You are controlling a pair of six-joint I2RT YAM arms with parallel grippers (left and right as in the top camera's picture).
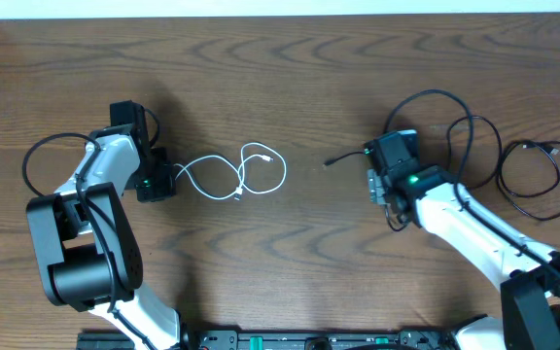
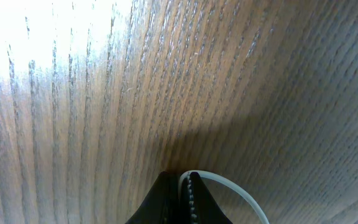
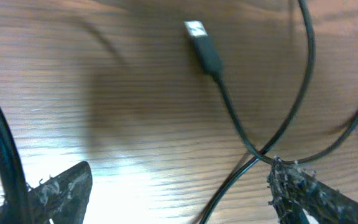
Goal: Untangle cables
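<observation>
Left claw [image 2: 180,183] pinched shut on white cable [image 2: 229,182] mid-worktop [image 1: 290,78], far from edges; right claw [image 3: 179,180] gaping over black cable [image 3: 229,106].

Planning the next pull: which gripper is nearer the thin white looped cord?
Left. The left gripper is shut on the left end of the thin white looped cord; the right gripper stands open, apart to its right, over the thin black cord.
</observation>
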